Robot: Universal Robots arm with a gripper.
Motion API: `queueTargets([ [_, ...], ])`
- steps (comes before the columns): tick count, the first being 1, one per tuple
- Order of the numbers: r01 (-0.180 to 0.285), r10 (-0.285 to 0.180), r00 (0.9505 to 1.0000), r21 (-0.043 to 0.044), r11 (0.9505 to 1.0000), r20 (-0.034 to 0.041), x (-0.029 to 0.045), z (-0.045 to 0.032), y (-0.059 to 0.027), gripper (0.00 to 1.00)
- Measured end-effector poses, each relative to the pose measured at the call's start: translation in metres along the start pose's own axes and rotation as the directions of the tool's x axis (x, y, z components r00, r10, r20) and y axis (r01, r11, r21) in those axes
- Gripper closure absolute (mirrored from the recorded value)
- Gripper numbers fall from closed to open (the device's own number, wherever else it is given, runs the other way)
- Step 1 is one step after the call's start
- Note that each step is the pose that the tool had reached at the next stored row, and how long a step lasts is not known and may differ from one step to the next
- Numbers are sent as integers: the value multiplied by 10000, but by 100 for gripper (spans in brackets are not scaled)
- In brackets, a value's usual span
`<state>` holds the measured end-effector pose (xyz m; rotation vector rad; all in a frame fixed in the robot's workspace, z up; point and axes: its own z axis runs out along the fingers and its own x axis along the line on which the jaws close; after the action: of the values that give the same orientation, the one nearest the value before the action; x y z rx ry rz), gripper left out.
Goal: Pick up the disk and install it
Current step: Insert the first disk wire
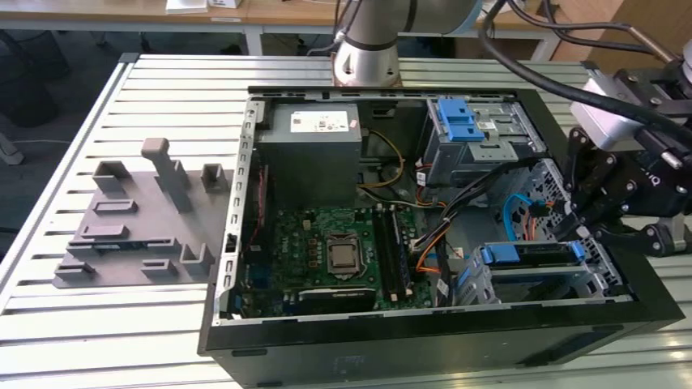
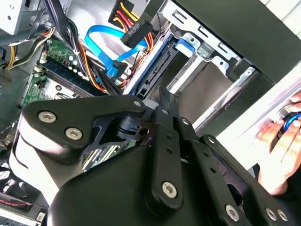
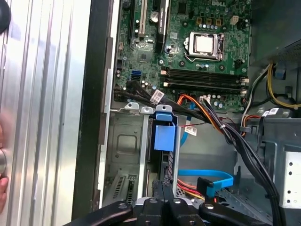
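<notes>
The disk [image 1: 529,254] stands on edge in the drive cage [image 1: 562,284] at the near right corner of the open computer case; its blue rails show on top. In the first wrist view the disk [image 3: 164,136] sits down in the cage slot with its blue bracket facing me. My black gripper [image 1: 581,229] hangs over the case's right wall, just beside the cage. Its two thin fingers are pressed together, shut, with nothing visible between them, and their tips [image 3: 164,186] are close over the disk's end. In the second wrist view the fingertips [image 2: 163,97] point at the disk's dark edge [image 2: 151,79].
The motherboard [image 1: 324,251], the grey power supply [image 1: 313,154] and a second blue-latched bay [image 1: 463,121] fill the case. Blue, orange and black cables [image 1: 519,207] run close past the cage. A grey fixture [image 1: 141,223] lies on the slatted table at the exterior view's left. A person's hand [image 2: 281,139] rests outside the case wall.
</notes>
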<state>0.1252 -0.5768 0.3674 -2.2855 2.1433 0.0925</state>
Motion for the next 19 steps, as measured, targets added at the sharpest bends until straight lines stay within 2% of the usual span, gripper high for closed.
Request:
queueTargets([
  [3, 0, 0, 10000, 0, 10000, 0, -8, -59, 2, 89],
  [6, 0, 0, 10000, 0, 10000, 3, -26, -86, 2, 89],
  [19, -121, 121, 9999, 6, 9999, 4, -214, -82, -31, 89],
])
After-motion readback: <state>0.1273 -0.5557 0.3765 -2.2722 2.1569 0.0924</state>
